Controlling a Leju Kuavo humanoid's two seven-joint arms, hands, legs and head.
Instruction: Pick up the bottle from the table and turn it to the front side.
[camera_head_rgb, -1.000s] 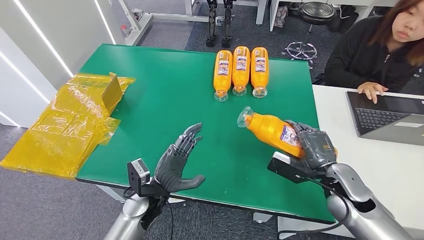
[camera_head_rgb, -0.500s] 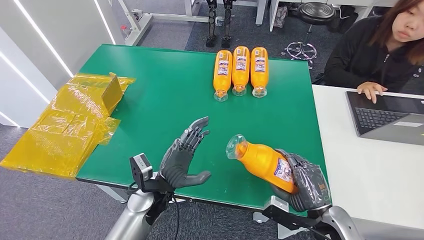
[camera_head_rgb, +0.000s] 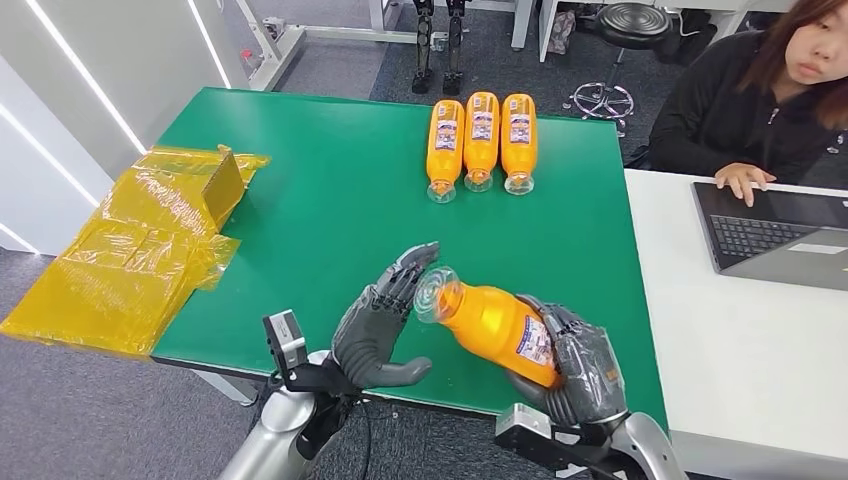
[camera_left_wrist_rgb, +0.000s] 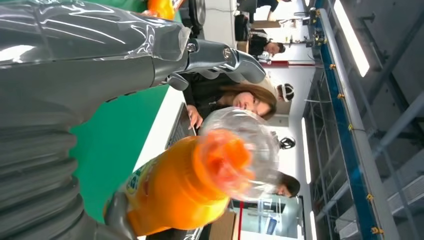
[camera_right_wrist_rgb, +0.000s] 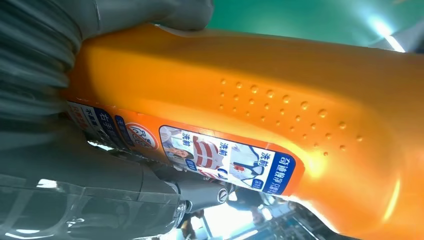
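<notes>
Green rectangular tabletop lies below the orange plastic bottle with clear cap, held aloft near its front edge. Right hand clamps the base; left hand waits with fingers apart beside the cap. Carry the bottle left to the open left hand, keeping the grip firm.

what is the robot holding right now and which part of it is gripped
The right hand grips an orange bottle around its lower body, at the label end, clear cap pointing toward the left hand, which is open beside the cap and holds nothing.
</notes>
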